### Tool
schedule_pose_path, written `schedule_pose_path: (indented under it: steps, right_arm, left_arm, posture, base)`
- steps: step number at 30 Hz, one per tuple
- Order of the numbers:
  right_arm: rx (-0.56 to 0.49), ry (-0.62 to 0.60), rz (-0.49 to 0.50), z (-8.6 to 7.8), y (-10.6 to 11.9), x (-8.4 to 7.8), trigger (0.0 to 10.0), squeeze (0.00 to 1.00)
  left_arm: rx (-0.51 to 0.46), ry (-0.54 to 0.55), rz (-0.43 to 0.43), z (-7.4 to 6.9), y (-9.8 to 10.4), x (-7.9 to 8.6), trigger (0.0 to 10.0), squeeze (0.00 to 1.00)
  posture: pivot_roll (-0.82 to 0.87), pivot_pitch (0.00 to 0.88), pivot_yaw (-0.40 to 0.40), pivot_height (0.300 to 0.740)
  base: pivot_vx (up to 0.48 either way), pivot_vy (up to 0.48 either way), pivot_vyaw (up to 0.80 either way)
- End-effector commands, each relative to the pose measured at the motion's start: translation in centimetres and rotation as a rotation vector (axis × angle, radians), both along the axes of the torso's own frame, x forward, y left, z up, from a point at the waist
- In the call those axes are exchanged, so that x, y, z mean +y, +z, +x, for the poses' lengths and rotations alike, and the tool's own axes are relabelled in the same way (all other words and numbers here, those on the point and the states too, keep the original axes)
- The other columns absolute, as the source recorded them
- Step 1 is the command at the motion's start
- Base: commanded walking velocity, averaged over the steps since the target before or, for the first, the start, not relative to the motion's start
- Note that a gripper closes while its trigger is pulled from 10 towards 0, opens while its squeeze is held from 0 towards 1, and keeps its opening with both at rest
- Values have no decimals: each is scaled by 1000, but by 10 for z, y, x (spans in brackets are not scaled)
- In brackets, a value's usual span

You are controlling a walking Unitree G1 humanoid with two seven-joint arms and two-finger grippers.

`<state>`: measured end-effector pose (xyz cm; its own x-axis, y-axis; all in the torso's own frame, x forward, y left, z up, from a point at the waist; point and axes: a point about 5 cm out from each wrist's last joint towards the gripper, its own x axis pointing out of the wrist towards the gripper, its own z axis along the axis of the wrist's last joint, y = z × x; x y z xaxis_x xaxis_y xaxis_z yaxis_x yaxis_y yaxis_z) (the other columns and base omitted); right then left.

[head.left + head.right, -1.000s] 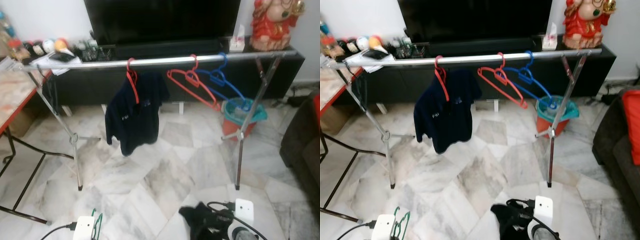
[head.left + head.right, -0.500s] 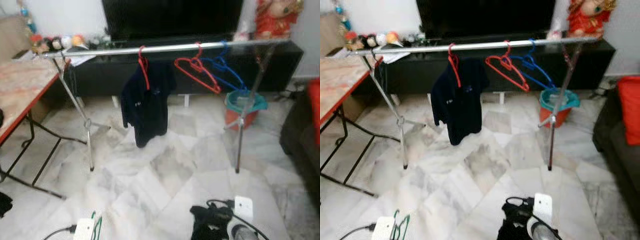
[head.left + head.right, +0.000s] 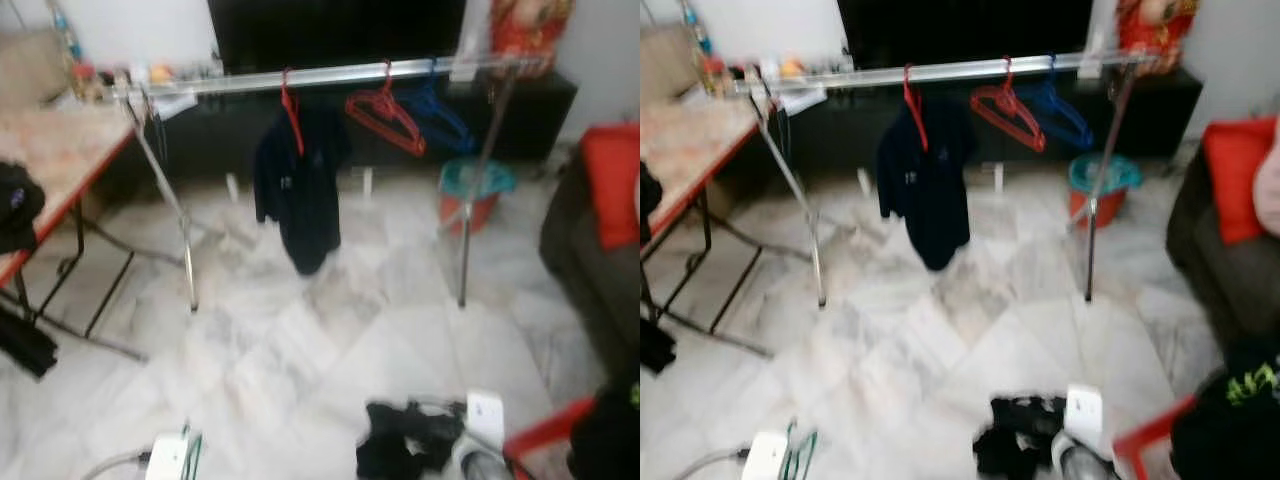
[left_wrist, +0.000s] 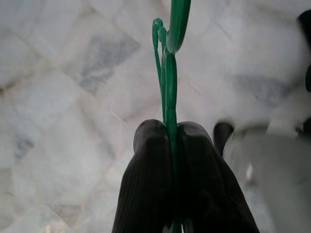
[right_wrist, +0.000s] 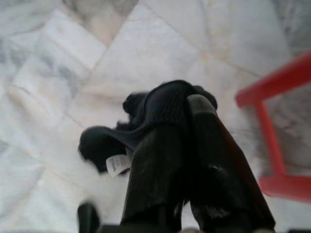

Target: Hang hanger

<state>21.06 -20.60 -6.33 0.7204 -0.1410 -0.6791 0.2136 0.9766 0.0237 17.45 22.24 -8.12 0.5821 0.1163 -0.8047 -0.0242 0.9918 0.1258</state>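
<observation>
Both tools loaded, clothes rail ahead.
Left tool [image 4: 167,145] clamps a green hanger [image 4: 167,73]; right tool [image 5: 182,131] pinches a black garment [image 5: 146,116]. Rail [image 3: 330,75] carries red hangers [image 3: 385,110] and a dark shirt [image 3: 300,190].

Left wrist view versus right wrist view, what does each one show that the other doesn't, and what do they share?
The left wrist view has the left pincer shut on a green hanger whose hook curls above the fingers. The right wrist view has the right pincer shut on a black garment with a white label, and a red frame beside it. Both look along two black fingers at the white marble floor.
</observation>
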Motion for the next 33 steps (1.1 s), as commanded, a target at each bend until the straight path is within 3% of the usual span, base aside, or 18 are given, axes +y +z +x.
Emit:
schedule_pose_path:
  steps: [1, 22, 28, 29, 30, 31, 33]
  right_arm:
    - [-20, 13, 12, 5, 2, 7, 10000, 0]
    - [-104, 33, -6, 27, 17, 8, 10000, 0]
    - [-266, 29, -30, 58, 46, -2, 10000, 0]
    - [-363, 48, -52, 78, 67, -6, 10000, 0]
    - [-363, 48, -52, 78, 67, -6, 10000, 0]
    - [-413, 68, -71, 90, 81, -7, 10000, 0]
    - [-446, 81, -82, 99, 92, -8, 10000, 0]
  left_arm:
    - [23, -8, 17, -7, -2, 6, 10000, 0]
    - [-43, -24, -13, 4, 5, 7, 10000, 0]
    - [-203, -123, -44, 43, 28, 3, 10000, 0]
    - [-313, -202, -59, 69, 47, -3, 10000, 0]
    - [-313, -202, -59, 69, 47, -3, 10000, 0]
    - [-388, -264, -83, 87, 62, -8, 10000, 0]
    - [-447, -324, -110, 100, 76, -13, 10000, 0]
  posture:
    - [-9, 0, 57, 740]
    - [-8, 0, 55, 740]
    - [-7, 0, 54, 740]
    - [-9, 0, 54, 740]
    - [-9, 0, 54, 740]
    - [-9, 0, 53, 740]
    - [-9, 0, 53, 740]
  base:
    - [0, 0, 0]
    - [0, 0, 0]
    - [0, 0, 0]
    - [0, 0, 0]
    - [0, 0, 0]
    - [0, 0, 0]
    - [0, 0, 0]
